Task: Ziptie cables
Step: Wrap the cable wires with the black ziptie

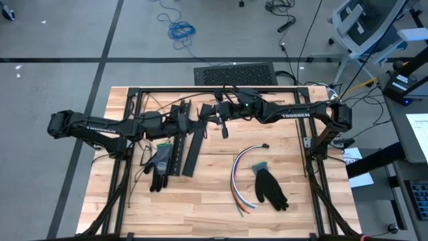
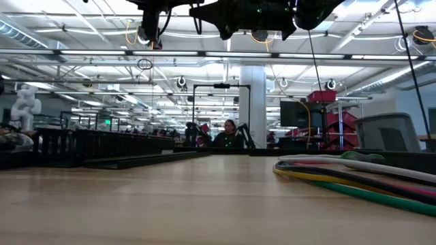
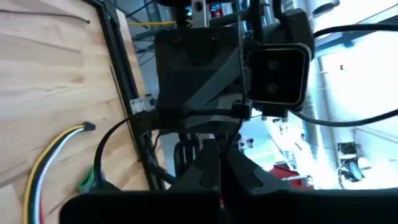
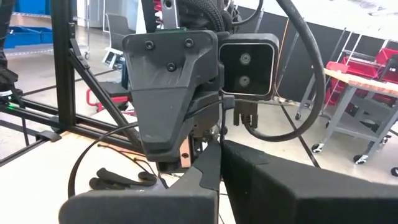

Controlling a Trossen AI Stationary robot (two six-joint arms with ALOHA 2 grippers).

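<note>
High view: cables curve loose just right of the tabletop's middle, beside a glove. Left gripper and right gripper shut, holding a thin black cable tie, near the far edge.

Low view: cables look light, limp; take them mid-bundle.

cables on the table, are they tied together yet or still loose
Still loose. In the high view the cables curve in an arc beside a black glove, their near ends fanning apart, and no tie shows around them.
</note>
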